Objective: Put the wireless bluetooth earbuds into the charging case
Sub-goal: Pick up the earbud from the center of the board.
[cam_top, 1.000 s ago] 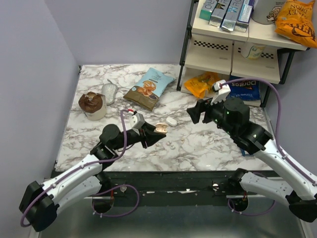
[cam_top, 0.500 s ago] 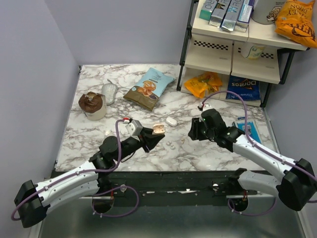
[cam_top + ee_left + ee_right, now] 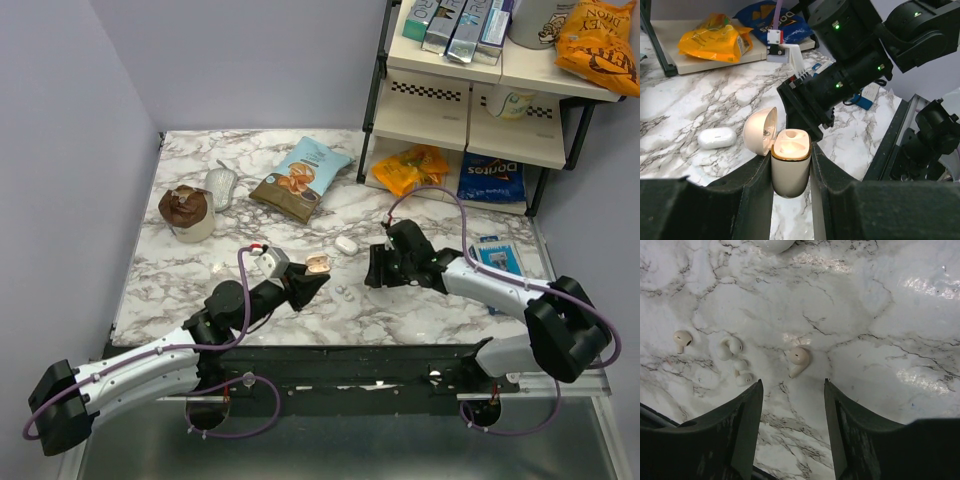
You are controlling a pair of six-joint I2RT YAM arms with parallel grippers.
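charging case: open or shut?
Open: the charging case has its lid swung back off the tan-rimmed body, held in the left gripper.

Open case held up, earbuds loose

We see the white charging case (image 3: 789,172) upright in the left claw (image 3: 310,275), lid tipped left, peach inside; tiny white earbuds (image 3: 798,359) lie on the table (image 3: 880,310).

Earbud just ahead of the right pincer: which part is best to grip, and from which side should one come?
Grip the earbud across its round head; the short stem tapers and may slip. It lies flat on the table, apart from the other buds, so come straight down from above. The right pincer stands open, the bud just ahead of its gap.
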